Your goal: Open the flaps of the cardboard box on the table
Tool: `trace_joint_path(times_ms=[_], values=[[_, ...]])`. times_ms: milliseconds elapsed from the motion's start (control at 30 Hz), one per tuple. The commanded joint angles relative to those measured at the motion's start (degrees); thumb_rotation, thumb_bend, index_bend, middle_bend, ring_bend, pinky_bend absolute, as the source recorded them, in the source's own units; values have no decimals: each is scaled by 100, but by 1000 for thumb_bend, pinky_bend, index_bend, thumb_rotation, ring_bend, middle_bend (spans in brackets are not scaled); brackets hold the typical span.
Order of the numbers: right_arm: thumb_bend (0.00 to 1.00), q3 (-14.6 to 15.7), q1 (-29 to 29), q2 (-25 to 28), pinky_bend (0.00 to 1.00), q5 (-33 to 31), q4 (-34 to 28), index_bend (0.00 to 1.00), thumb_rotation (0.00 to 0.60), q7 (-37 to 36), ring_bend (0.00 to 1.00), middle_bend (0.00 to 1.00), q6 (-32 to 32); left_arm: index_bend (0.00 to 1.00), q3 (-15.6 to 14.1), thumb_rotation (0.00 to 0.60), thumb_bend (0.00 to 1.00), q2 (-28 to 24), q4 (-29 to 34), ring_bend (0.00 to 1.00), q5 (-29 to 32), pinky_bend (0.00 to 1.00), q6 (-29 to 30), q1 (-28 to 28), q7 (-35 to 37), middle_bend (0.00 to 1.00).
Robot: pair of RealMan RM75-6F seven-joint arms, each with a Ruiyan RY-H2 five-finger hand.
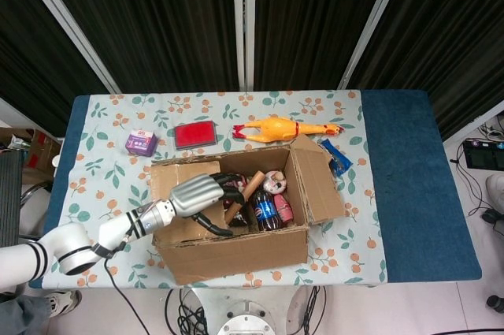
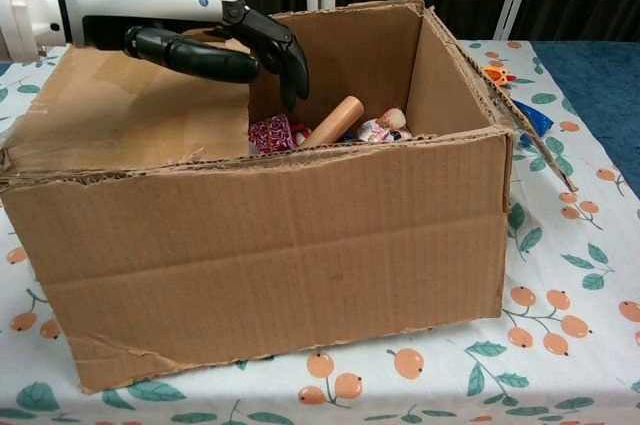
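The cardboard box (image 1: pixel 236 252) stands near the table's front edge, also seen up close in the chest view (image 2: pixel 300 245). Its left flap (image 2: pixel 130 115) lies folded inward over the left half. The right flap (image 1: pixel 319 181) stands opened outward. My left hand (image 1: pixel 197 193) hovers low over the left flap (image 1: pixel 179 232), palm down. Its dark fingers (image 2: pixel 290 60) curl down past the flap's free edge into the box. Nothing is held in the left hand (image 2: pixel 180 20). The right hand shows in neither view.
Inside the box lie a wooden roller (image 2: pixel 335 120), a cola bottle (image 1: pixel 266 210) and a doll (image 1: pixel 274 183). Behind the box are a yellow rubber chicken (image 1: pixel 283 128), a red case (image 1: pixel 194 134) and a purple box (image 1: pixel 141 143). A blue packet (image 1: pixel 339 158) lies by the right flap.
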State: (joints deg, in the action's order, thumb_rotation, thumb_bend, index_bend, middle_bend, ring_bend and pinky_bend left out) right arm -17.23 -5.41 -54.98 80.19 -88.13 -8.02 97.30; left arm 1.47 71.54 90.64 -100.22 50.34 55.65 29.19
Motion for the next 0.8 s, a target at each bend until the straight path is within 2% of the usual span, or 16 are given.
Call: trace_joint_path(times_ms=[33,167,400,633,800], values=[[176,1,3,-9,0,-8,10,0,600,-9,0,0,-8,297,-36,90,0,64,-139,95,-113,173,48,44,-264,331],[176,5,-4,-36,0,-5,31,0,600,6,0,0,-17,298,-117,92,0,105,-270,94,-197,174,-38,106,-715,360],[176,-2,-14,-51,0,-4,49,0,600,-32,0,0,-33,298,-186,87,0,-73,-193,95,-87,169,-237,186,-1069,417],[176,-6,-15,-69,0,-7,57,0,600,-66,0,0,-40,298,-169,86,0,-458,52,95,18,167,-305,225,-1446,474],[176,-16,-11,-63,0,-4,59,0,600,-94,0,0,-31,297,-168,84,0,-949,463,96,112,167,-279,171,-1668,494]])
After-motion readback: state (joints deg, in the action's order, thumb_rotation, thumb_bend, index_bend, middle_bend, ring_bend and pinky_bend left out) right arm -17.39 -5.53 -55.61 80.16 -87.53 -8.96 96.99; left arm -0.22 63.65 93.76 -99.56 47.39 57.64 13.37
